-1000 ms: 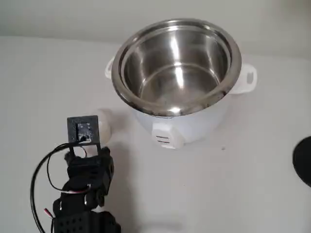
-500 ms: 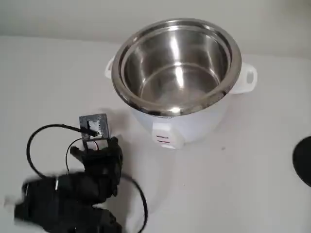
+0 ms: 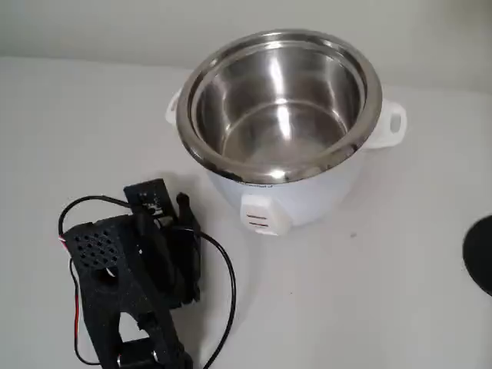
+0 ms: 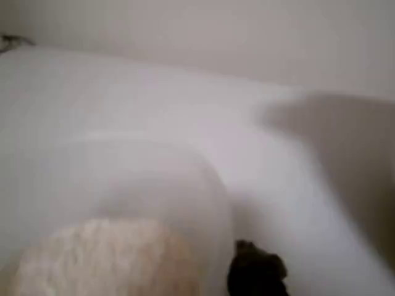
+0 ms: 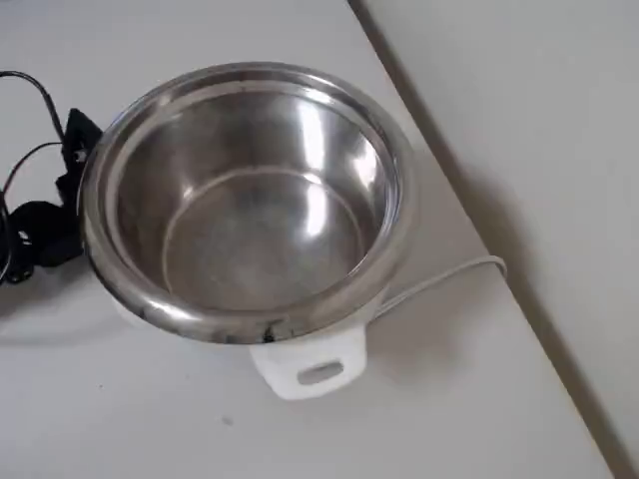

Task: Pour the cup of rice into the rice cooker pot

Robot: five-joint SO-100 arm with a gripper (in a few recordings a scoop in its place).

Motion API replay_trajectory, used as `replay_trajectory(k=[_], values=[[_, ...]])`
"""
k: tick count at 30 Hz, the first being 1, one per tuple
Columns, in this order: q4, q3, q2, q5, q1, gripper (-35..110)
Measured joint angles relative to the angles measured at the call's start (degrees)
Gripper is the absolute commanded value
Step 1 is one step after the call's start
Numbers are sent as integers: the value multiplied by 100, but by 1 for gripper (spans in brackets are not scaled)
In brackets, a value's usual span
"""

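In the fixed view the black two-finger gripper (image 3: 165,231) sat low at the left, covering the cup. The wrist view showed the small translucent plastic cup (image 4: 142,203), holding 1 whitish heap of rice (image 4: 102,259), right against 1 dark fingertip; whether the claw was clamped, I cannot tell. To the right stood the shiny steel rice cooker pot (image 3: 280,100), bare inside. A level lift before tipping would likely keep the grains in.

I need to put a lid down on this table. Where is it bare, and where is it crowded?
In the fixed view, bare table runs right of the rice cooker pot, up to a dark object at the right edge. The far left is bare too. Crowded: the front left, where the arm stands beside the cooker.
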Motion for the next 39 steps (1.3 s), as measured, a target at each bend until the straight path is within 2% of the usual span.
replay_trajectory(k=[14, 18, 26, 34, 39], values=[[53, -1477, -993, -18, -18, 55], [211, -1740, -1046, -35, -18, 49], [281, -1890, -1187, -35, -18, 22], [316, -1934, -1213, -35, -18, 21], [958, -1942, -703, -176, -114, 21]])
